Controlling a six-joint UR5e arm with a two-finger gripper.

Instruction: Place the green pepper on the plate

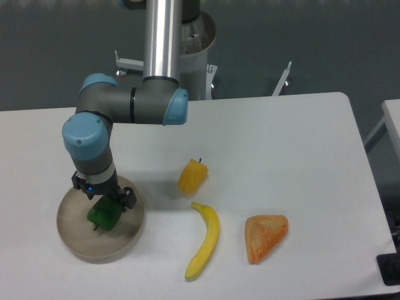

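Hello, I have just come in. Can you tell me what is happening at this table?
A single robot arm is working over the plate at the left side of the table. The green pepper lies on the plate, and the gripper sits right above it; the fingers are open and have let go of it. To the right, untouched on the table, lie a yellow-orange pepper, a banana and an orange wedge-shaped item.

Green pepper [103, 215], tan plate [78, 242], yellow banana [205, 240], orange pepper [192, 177].
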